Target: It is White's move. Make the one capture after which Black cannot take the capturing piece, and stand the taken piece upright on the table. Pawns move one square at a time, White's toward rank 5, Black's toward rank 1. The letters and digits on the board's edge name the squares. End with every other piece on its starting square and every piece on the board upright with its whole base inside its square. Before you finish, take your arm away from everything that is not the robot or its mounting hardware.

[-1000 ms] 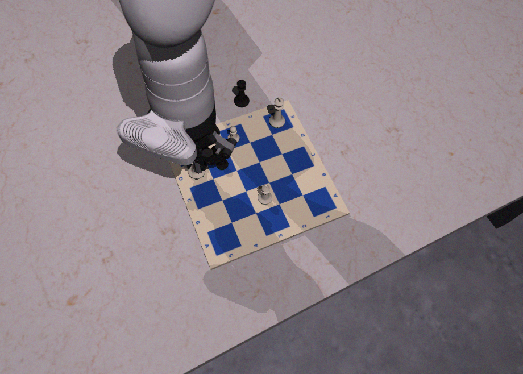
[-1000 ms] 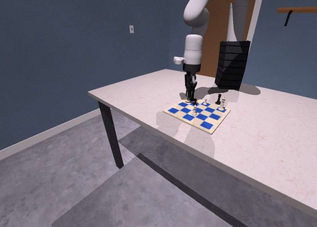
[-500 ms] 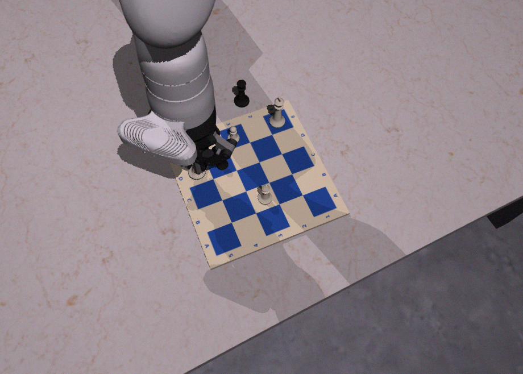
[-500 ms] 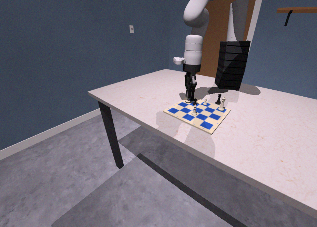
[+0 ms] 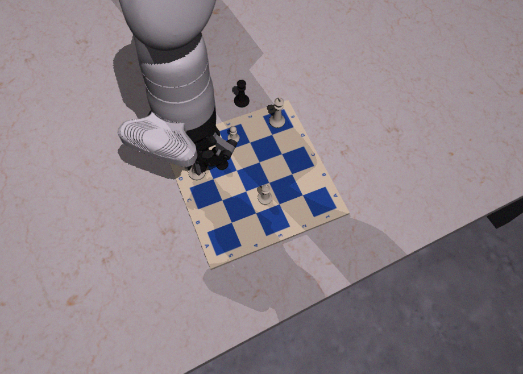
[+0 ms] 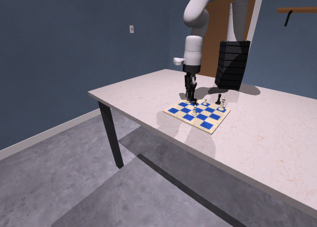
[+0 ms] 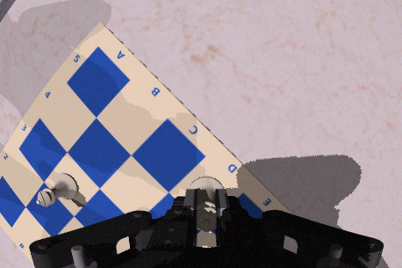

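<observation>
A white chess piece [image 5: 196, 173] stands on the board's edge square at D5, pinched between the fingers of the gripper [image 5: 202, 161], which comes straight down on it from the grey arm [image 6: 193, 52]; its type is hidden by the gripper. Just beside the fingers, on the adjoining blue square toward the board's middle, a small black piece [image 6: 195, 101] stands close against the gripper body. A white pawn [image 5: 232, 134] stands near them along the board's E edge, and a taller white piece [image 5: 277, 113] occupies the far corner of that edge, well apart. Another white piece [image 5: 264, 194] stands toward the middle of the blue and cream chessboard [image 5: 320, 224]. Off the board, beyond the E edge, a black piece [image 5: 241, 93] stands upright on the desk [image 6: 268, 132]. The desk is pale marbled stone with dark legs. Behind the arm are a black slatted box [image 6: 231, 64], an orange door [image 6: 217, 27] and dark blue walls [image 6: 63, 40]; the floor [image 6: 51, 181] is mottled grey.
</observation>
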